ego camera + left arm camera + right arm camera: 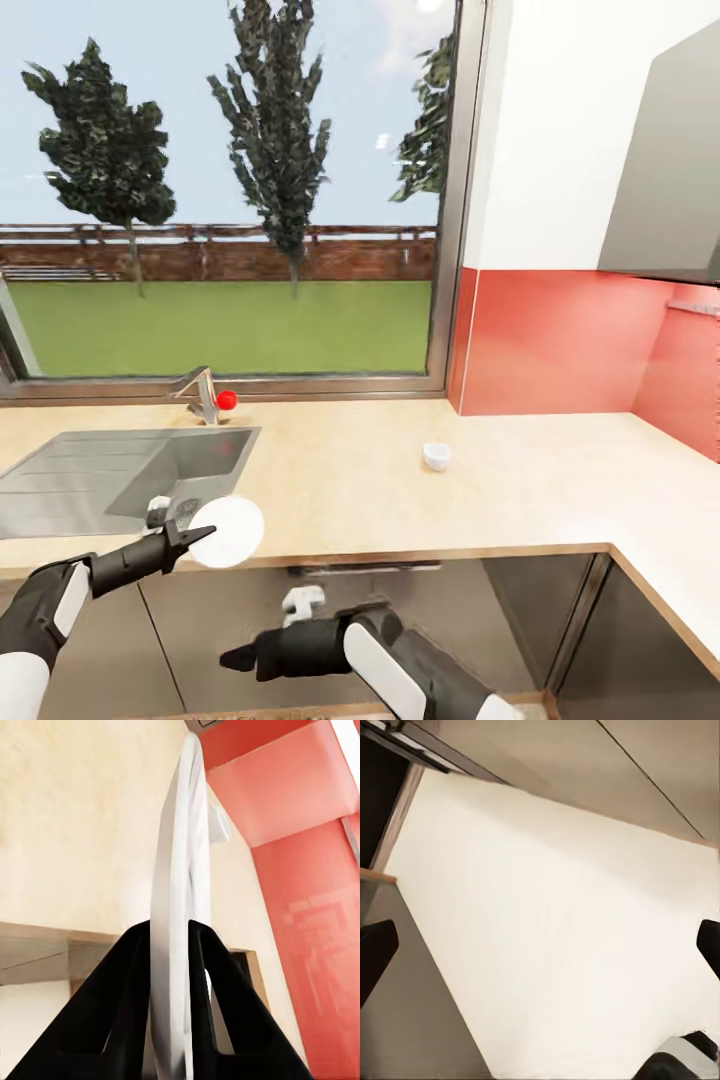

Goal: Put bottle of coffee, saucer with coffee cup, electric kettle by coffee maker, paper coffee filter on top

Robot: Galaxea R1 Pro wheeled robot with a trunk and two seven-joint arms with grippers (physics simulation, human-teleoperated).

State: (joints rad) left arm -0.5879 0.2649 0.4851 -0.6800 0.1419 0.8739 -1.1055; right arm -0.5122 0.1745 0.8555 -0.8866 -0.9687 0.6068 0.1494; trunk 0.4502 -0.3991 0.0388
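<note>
My left gripper (203, 536) is shut on the rim of the white saucer (230, 530) and holds it edge-on over the front edge of the kitchen countertop (350, 500), just right of the sink. In the left wrist view both fingers (127, 967) clamp the saucer (176, 870). The white coffee cup (436, 456) stands alone on the worktop, further right and back. My right gripper (236, 658) hangs open below the counter edge, in front of the dark cabinet fronts, with nothing between its fingers (375, 960). The coffee maker, bottle of coffee, kitchen shelf, paper coffee filter and electric kettle are out of view.
A steel sink (110, 480) with a tap (205, 392) and a red knob is set in the worktop at the left, under a wide window. A red backsplash (560, 340) runs behind the right part, where the counter turns a corner. A grey wall cabinet (670, 170) hangs above.
</note>
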